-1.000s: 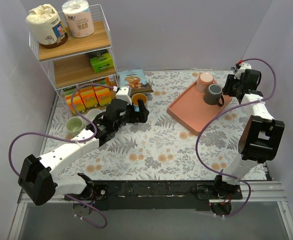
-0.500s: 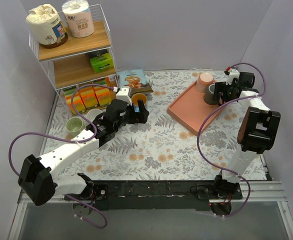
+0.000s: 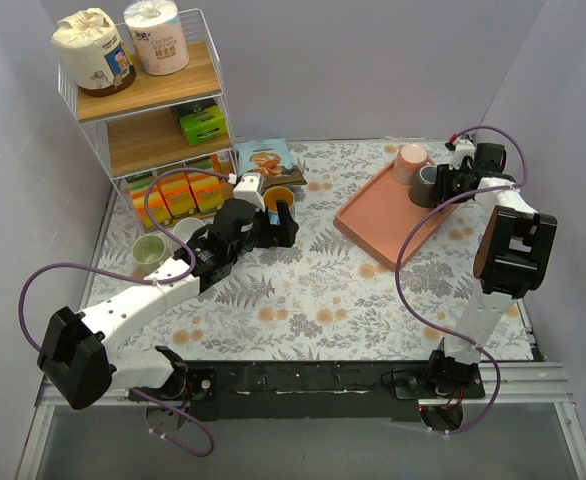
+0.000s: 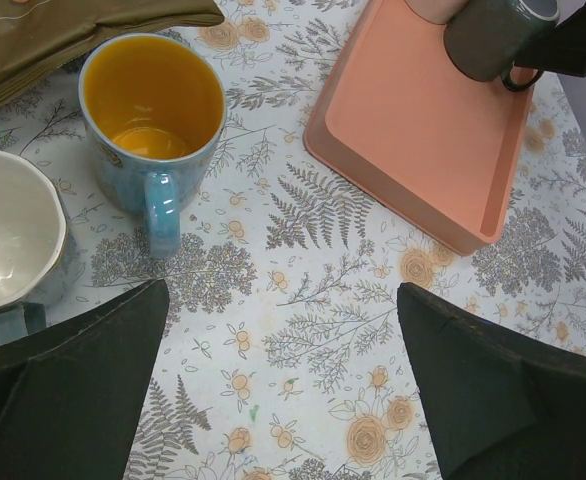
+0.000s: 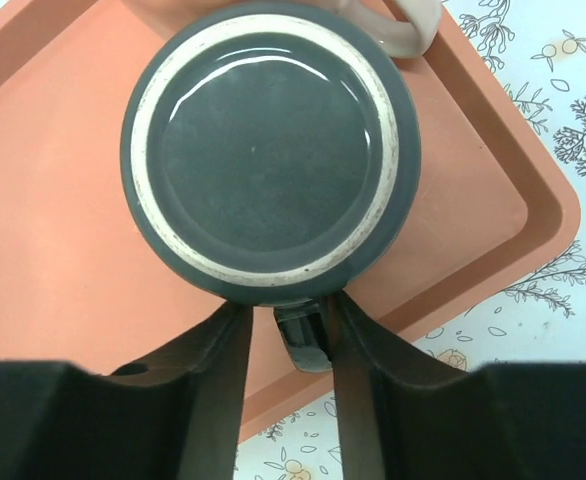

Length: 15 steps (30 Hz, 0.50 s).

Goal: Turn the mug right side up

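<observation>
1. Grey mug [image 5: 270, 150] sits base-up on the pink tray [image 5: 53, 250], toward its far end and just beside a pale pink mug [image 3: 410, 160]. I'm looking straight down on its glazed foot ring.
2. Right end effector [image 5: 285, 308] is closing on the mug's handle, one finger on each side, low by the tray floor.
3. Left end effector [image 4: 281, 292] hangs wide open over the bench, holding nothing. It's near a blue mug [image 4: 151, 110] that stands upright, which isn't my concern.
4. The flip comes next, I reckon. I want a straight lift first so the rim clears the tray wall, then a slow wrist roll.
5. A handle grip is thin and the body could swing. I'd go gently and steer away from the pink neighbour.
6. I'd set it down flat, and only then let go.
</observation>
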Tool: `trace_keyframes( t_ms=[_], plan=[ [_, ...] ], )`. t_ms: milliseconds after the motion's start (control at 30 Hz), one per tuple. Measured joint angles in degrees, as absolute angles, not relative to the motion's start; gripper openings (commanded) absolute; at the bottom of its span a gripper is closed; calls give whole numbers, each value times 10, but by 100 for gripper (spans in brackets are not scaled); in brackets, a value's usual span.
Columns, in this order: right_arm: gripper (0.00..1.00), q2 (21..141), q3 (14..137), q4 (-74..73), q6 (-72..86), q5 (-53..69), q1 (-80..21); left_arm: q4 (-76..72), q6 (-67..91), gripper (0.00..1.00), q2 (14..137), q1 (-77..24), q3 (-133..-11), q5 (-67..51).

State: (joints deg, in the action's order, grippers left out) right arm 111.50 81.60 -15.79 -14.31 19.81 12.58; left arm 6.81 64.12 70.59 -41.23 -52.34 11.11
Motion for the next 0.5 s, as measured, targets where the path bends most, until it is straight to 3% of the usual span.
trace_keyframes(
  t_ms=[133, 167, 500],
  plan=[
    [19, 1115, 820, -163, -154, 195, 126, 68, 641, 98, 707, -412, -523, 111],
    [2, 1115, 820, -164, -157, 195, 126, 68, 641, 98, 707, -412, -523, 111],
    [1, 1085, 790, -172, -159, 180, 112, 62, 642, 98, 707, -412, -523, 102]
  ],
)
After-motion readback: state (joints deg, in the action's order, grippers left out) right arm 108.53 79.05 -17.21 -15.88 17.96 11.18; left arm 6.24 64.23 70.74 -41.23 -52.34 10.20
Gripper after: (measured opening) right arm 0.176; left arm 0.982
